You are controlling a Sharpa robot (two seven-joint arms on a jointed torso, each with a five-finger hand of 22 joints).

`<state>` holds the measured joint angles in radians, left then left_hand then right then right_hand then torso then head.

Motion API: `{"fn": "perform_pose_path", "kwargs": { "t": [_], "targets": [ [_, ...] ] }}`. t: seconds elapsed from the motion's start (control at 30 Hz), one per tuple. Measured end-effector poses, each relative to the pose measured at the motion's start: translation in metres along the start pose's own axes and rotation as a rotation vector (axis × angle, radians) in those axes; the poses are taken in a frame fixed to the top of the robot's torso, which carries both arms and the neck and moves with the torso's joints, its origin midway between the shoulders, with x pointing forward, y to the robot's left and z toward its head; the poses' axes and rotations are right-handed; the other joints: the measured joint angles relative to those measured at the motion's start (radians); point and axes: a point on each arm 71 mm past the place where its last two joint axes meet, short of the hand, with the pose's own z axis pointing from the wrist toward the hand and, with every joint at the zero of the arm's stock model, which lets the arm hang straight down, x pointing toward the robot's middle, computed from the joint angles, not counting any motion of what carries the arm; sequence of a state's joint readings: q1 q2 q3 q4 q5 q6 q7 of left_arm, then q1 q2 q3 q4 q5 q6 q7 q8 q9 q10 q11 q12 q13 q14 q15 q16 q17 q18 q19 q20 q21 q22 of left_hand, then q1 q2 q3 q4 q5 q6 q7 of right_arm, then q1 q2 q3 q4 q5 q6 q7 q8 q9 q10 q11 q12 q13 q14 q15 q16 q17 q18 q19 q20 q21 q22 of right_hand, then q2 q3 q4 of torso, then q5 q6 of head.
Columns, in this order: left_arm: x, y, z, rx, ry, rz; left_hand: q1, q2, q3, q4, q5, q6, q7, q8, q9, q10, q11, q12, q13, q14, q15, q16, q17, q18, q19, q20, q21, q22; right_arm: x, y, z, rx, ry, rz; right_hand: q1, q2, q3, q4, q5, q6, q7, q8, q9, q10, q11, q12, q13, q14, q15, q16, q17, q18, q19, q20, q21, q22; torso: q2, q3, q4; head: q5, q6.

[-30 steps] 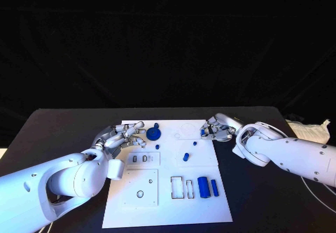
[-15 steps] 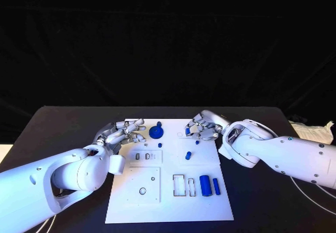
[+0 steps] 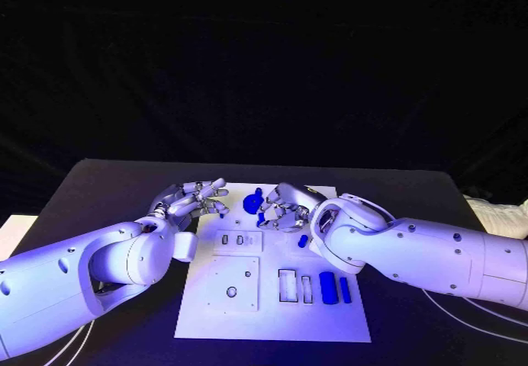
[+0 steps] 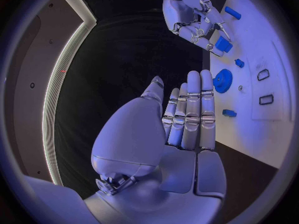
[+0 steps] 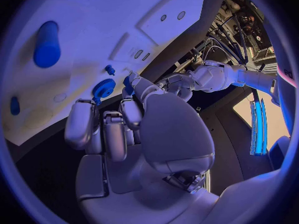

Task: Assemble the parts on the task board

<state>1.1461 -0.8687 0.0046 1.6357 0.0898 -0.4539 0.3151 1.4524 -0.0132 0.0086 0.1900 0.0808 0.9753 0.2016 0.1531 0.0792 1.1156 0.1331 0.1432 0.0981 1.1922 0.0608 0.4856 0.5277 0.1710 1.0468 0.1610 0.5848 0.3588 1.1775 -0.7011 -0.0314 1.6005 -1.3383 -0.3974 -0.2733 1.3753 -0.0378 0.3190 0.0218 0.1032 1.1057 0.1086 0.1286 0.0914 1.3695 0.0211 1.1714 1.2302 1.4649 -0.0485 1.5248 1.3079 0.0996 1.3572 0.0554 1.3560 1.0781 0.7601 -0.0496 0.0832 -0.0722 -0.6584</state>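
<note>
Right hand [image 3: 284, 207] of mine hovers curled over the task board [image 3: 275, 320], hiding whatever lies beneath; it grips a small blue part. Left hand [image 3: 189, 201] is spread, empty, at the board's far-left edge (beside one blue gear [image 3: 252, 203]). Two blue cylinders [image 3: 326, 287] lie near me.

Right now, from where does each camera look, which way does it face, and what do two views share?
Head view: from the robot's head, down at the task board; both arms, left hand, right hand.
Left wrist view: behind the left hand, facing the board's edge and the right hand.
Right wrist view: behind the right hand, facing the board.
Shared: the blue gear.
</note>
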Motion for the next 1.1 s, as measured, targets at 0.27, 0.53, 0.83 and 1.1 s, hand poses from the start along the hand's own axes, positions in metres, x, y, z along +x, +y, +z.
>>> {"fn": "perform_pose_path", "kwargs": {
  "t": [0.27, 0.53, 0.83, 1.1],
  "targets": [
    [-0.004, 0.0, 0.001, 0.001, -0.006, 0.002, 0.0, 0.0, -0.003, -0.003, 0.0, 0.0, 0.0, 0.0, 0.0, -0.001, 0.001, 0.0, 0.0, -0.004, -0.003, 0.0, 0.001, 0.0, 0.0, 0.0, 0.0, 0.0, 0.027, 0.006, 0.009, 0.02, 0.051, -0.021, -0.008, 0.007, 0.0, 0.0, 0.0, -0.004, 0.0, -0.009, 0.0, -0.004, 0.004, -0.012, -0.026, 0.0, 0.0, 0.0, 0.0, 0.0, -0.003, 0.003, 0.0, -0.004, -0.002, -0.0031, 0.0035, 0.011, -0.009],
    [-0.004, 0.0, 0.002, 0.001, -0.004, 0.001, 0.0, 0.0, -0.003, -0.003, 0.0, 0.0, 0.0, 0.0, 0.0, -0.001, 0.001, 0.0, 0.0, -0.007, 0.0, 0.0, 0.001, 0.0, -0.004, 0.004, 0.0, 0.0, 0.043, 0.013, 0.012, 0.013, 0.08, -0.034, -0.021, -0.006, 0.0, 0.0, 0.0, -0.005, 0.001, -0.011, 0.009, -0.004, 0.004, -0.012, -0.029, 0.0, 0.0, 0.0, 0.0, 0.0, -0.004, 0.004, 0.0, -0.006, -0.002, -0.0023, 0.0024, 0.022, -0.011],
    [-0.003, 0.0, 0.002, 0.0, 0.001, -0.001, 0.0, 0.0, -0.003, -0.003, 0.0, 0.0, 0.0, 0.0, 0.0, -0.001, 0.001, 0.0, 0.0, -0.007, 0.0, 0.0, 0.001, 0.0, -0.004, 0.004, 0.0, 0.0, 0.047, 0.017, 0.012, 0.001, 0.079, -0.047, -0.026, -0.01, 0.0, 0.0, 0.0, -0.008, 0.001, -0.015, 0.012, -0.004, 0.004, -0.012, -0.026, 0.0, 0.0, 0.0, 0.0, 0.0, -0.004, 0.004, 0.0, -0.006, -0.002, -0.0012, 0.0013, 0.029, -0.016],
    [-0.003, 0.0, 0.002, 0.0, 0.003, -0.001, 0.004, 0.004, -0.003, -0.003, 0.0, 0.0, 0.0, 0.0, 0.0, -0.001, 0.001, 0.004, 0.0, -0.007, 0.0, 0.0, 0.001, 0.0, -0.004, 0.004, 0.0, 0.001, 0.048, 0.016, 0.012, -0.002, 0.077, -0.057, -0.031, -0.015, 0.0, 0.0, 0.015, -0.01, 0.0, -0.015, 0.011, -0.007, 0.007, -0.012, -0.026, 0.0, 0.0, 0.0, 0.0, 0.0, -0.004, 0.004, 0.0, -0.006, -0.002, -0.0007, 0.0007, 0.032, -0.016]
  ]
}}
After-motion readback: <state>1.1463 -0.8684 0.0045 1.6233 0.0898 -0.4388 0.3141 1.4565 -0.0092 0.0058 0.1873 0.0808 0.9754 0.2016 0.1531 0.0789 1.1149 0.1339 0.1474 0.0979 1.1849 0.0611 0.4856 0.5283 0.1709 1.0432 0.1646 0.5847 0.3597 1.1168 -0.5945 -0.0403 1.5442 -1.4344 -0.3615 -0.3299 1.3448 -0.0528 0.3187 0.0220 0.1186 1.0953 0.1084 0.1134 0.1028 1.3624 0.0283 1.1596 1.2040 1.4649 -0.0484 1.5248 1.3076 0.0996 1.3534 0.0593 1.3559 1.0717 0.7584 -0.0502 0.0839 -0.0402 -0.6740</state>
